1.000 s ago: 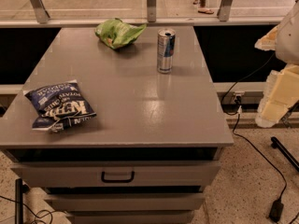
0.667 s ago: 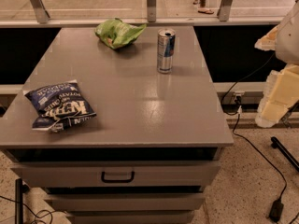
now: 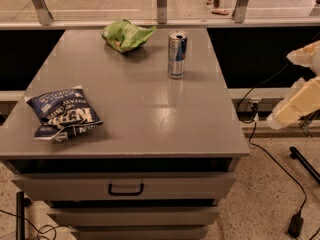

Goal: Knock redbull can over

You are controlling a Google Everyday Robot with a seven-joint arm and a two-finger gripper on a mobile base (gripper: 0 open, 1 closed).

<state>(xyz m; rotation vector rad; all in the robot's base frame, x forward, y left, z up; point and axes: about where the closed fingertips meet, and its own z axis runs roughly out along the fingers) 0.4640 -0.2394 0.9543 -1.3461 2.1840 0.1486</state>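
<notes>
Only the robot's arm has visibly moved since the earlier frames: the redbull can (image 3: 177, 54) and both bags lie where they did a second ago.

The can stands upright in the upper middle of the frame, a little right of centre, on the far part of the grey cabinet top (image 3: 150, 109) and near its back edge. Its silver top with the opening faces up, and its blue and silver panels face the camera. A faint reflection of it shows on the surface just below it.

To the left of the can, near it but not touching, lies a crumpled green chip bag (image 3: 127, 35), also close to the back edge. A dark blue chip bag (image 3: 64, 114) with white lettering lies flat at the left middle of the frame, near the left edge of the top and well apart from the can.

The gripper (image 3: 292, 109) shows as cream-coloured parts at the right edge of the frame, at mid height and partly cut off by the frame. It hangs off the side of the cabinet over the floor, well apart from the can and lower right of it in the picture. It is open; it touches nothing on the cabinet.

Below the top, at the lower middle, a drawer front carries a dark handle (image 3: 126, 189). A black cable (image 3: 270, 159) runs across the speckled floor at lower right.
</notes>
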